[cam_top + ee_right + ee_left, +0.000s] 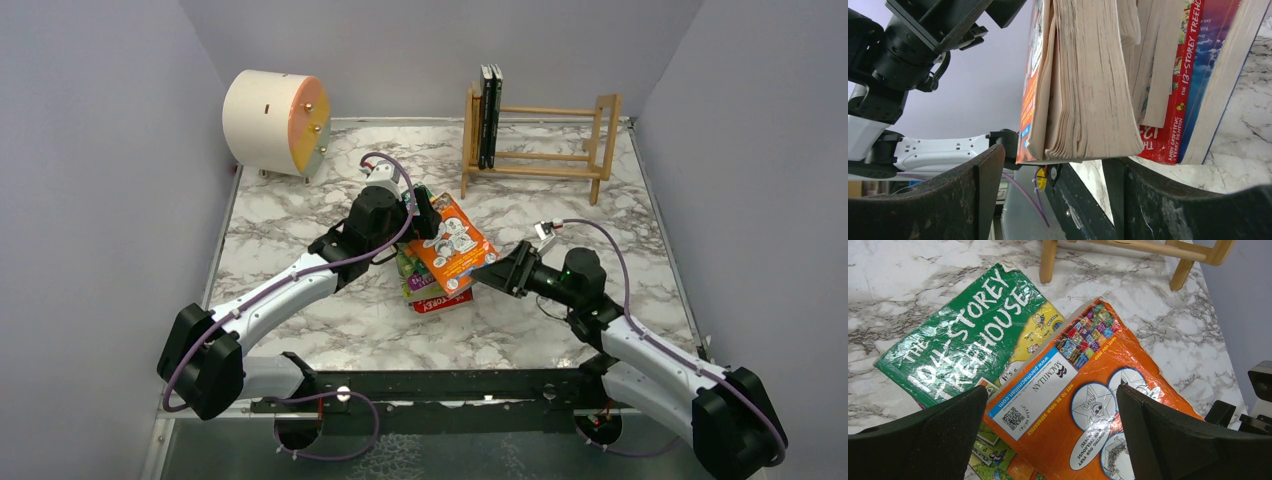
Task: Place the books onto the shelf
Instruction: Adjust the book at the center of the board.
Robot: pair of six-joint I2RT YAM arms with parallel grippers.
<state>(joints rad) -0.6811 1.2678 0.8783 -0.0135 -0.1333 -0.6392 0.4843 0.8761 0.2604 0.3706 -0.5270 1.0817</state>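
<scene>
A pile of books (pixel 432 285) lies mid-table, topped by an orange book (pixel 455 245) set askew. My left gripper (pixel 421 213) hovers over the pile's far-left side, wide open; in its wrist view the fingers (pixel 933 440) flank the orange cover (pixel 1088 405), with a green book (pixel 968 335) beside it. My right gripper (pixel 497 272) is at the orange book's right edge, open; that book's pale page edge (pixel 1088 90) sits at the mouth of the fingers (pixel 948 200), with a gap on the left side only. A red-spined book (pixel 1173 100) lies lower in the pile. The light-wood shelf (pixel 545 150) at the back holds two dark books (pixel 489 115) upright at its left end.
A cream cylinder with an orange face (pixel 275 120) stands at the back left. Grey walls close in the marble table on three sides. A black rail (pixel 430 385) runs along the near edge between the arm bases. The shelf's leg (pixel 1048 260) is just beyond the pile.
</scene>
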